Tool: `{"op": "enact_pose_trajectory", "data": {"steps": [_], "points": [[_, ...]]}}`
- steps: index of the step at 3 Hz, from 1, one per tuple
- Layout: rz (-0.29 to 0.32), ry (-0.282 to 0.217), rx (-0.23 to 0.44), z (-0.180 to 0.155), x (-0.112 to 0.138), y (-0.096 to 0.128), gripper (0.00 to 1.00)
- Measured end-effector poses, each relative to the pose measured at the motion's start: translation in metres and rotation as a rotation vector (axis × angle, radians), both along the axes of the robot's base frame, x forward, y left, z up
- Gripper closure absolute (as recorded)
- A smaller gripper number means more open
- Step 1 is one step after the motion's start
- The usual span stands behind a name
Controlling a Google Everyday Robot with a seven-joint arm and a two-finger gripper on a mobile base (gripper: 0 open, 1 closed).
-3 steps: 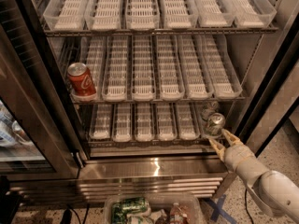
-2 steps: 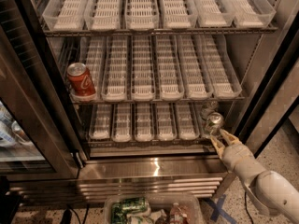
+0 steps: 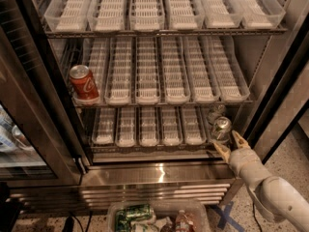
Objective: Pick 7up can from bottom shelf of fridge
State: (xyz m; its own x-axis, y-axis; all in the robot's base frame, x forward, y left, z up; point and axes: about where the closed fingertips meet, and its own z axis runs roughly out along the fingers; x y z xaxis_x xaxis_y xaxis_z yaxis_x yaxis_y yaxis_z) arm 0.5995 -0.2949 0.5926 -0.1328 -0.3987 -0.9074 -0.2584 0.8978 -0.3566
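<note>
The 7up can (image 3: 222, 127) stands upright at the far-right end of the bottom shelf (image 3: 149, 148), in the last short lane by the fridge (image 3: 159, 170) side wall, silver top w/ pull tab facing up, so its long axis is vertical. The gripper (image 3: 229, 144) sits just in front of it and a bit to the right, low at the shelf's front edge. Its fingers (image 3: 220, 150) are spread apart and hold nothing, tips pointing in toward the can but not yet round it. So the can lies straight ahead of the claw and slightly left – prob. a short push inward gets the body between the fingers before closing. The arm (image 3: 275, 197) comes in from bottom right. Other lanes on that rack show no cans. One rack up, a red Coca-Cola can (image 3: 83, 83) stands in the leftmost lane – well apart from the claw. On the floor in front, a clear bin (image 3: 200, 208) holds green cans (image 3: 133, 214) plus other items I can't make out.
</note>
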Motion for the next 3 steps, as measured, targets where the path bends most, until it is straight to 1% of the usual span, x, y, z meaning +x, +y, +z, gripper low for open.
{"op": "enact_pose_trajectory", "data": {"steps": [1, 2, 3], "points": [[-0.011, -0.003, 0.009, -0.002, 0.004, -0.002, 0.36], [-0.009, -0.017, 0.034, -0.002, 0.009, -0.001, 0.36], [-0.002, -0.048, 0.082, 0.003, 0.019, 0.003, 0.34]]}}
